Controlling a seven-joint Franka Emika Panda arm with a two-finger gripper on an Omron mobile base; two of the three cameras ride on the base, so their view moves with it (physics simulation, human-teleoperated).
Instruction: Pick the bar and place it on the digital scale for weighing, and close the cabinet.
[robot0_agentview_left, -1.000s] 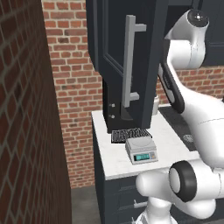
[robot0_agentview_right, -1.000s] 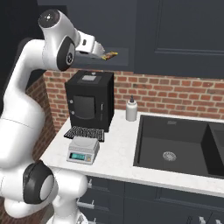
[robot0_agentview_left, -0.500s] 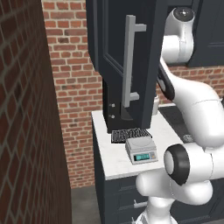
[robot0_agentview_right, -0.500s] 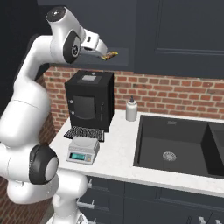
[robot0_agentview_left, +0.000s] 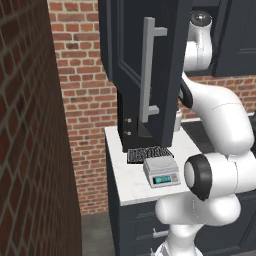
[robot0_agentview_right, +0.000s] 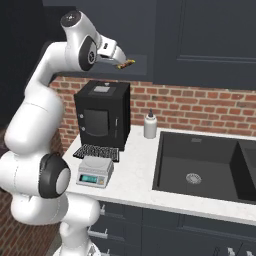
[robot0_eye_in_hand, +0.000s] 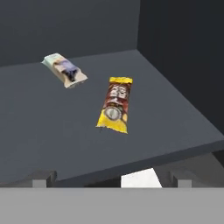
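Note:
The bar (robot0_eye_in_hand: 114, 105), reddish-brown with yellow ends, lies flat on the dark shelf (robot0_eye_in_hand: 39, 131) inside the open cabinet, a little ahead of my open gripper (robot0_eye_in_hand: 111, 178). Nothing is between the fingertips (robot0_eye_in_hand: 42, 176). From the right base view, the gripper (robot0_agentview_right: 120, 58) sits high up at the shelf's front edge, just short of the bar (robot0_agentview_right: 126, 64). The cabinet door (robot0_agentview_left: 131, 45) stands swung open with its long grey handle (robot0_agentview_left: 148, 70) facing out. The digital scale (robot0_agentview_right: 95, 171) rests on the counter below, its platform bare; it also appears in the left base view (robot0_agentview_left: 161, 171).
A pale wrapped packet (robot0_eye_in_hand: 64, 70) lies on the same shelf, behind and left of the bar. On the counter stand a black boxy appliance (robot0_agentview_right: 102, 115), a dark ribbed tray (robot0_agentview_right: 96, 151) and a small bottle (robot0_agentview_right: 149, 125). A dark sink (robot0_agentview_right: 200, 165) lies to the right.
The arm has folded its elbow inward and the hand has edged a little closer to the shelf. The bar has not moved and the jaws have stayed open.

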